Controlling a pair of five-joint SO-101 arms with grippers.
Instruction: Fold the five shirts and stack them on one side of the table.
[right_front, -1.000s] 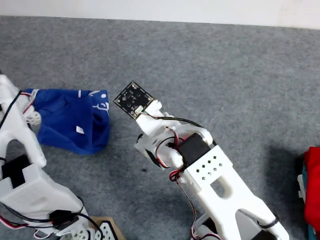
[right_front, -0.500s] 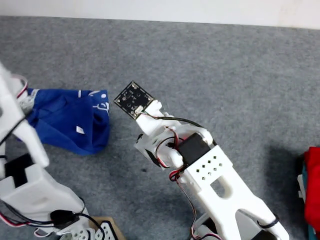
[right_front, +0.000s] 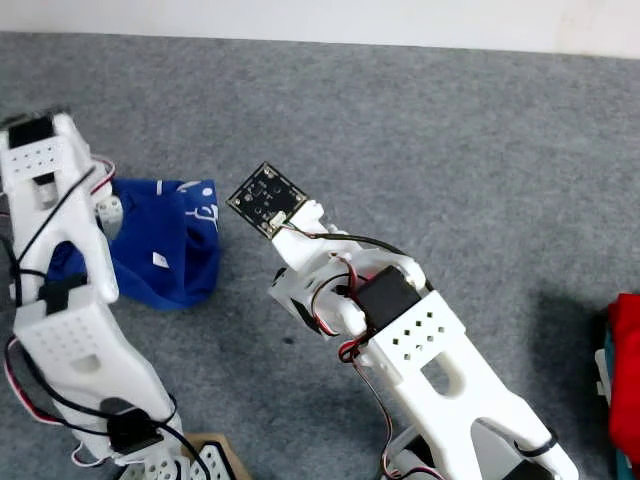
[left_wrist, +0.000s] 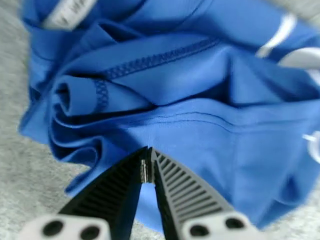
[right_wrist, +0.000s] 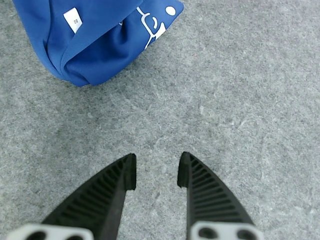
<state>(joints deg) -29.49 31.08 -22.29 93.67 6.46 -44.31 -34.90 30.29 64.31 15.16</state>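
A crumpled blue shirt with white print lies at the table's left side. My left arm stands over its left part. In the left wrist view my left gripper is shut, its tips meeting just above the bunched blue shirt; I cannot tell whether any cloth is pinched. My right gripper is open over bare grey table, a short way from the blue shirt's printed corner. A red shirt shows at the right edge.
The table is covered with grey felt. My right arm crosses the middle from the front edge. Something teal sits beside the red shirt. A wooden piece lies at the left arm's base.
My left arm has swung up and to the right from the far left edge, ending over the blue shirt's left part. The right arm and the shirt have stayed put.
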